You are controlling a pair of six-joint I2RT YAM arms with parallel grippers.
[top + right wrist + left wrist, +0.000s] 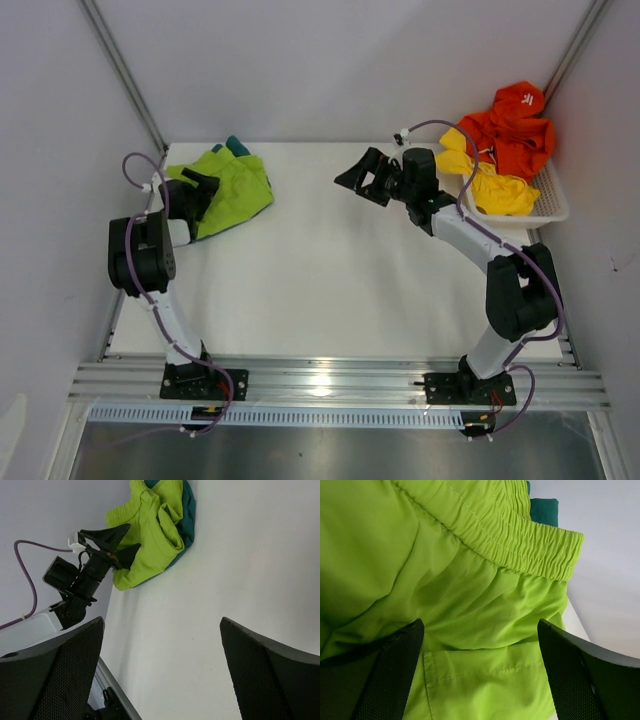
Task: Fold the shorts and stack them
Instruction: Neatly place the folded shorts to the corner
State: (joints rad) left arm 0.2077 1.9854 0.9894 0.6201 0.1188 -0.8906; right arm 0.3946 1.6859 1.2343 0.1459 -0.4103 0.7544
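Observation:
The lime green shorts (232, 190) lie folded on the teal shorts (237, 146) at the table's far left; only a teal edge shows. My left gripper (202, 187) is open, its fingers just above the green fabric (480, 630), straddling a pocket seam. The teal pair also peeks out in the left wrist view (543, 510). My right gripper (362, 176) is open and empty, held above the table's far middle. Its wrist view shows the green shorts (150, 535) over the teal pair (188, 515), with the left gripper (112, 540) at them.
A white plastic basket (545, 205) at the far right holds yellow shorts (495, 185) and orange shorts (515, 125), some draped over its rim. Grey walls enclose the table on three sides. An aluminium rail (330, 380) runs along the near edge.

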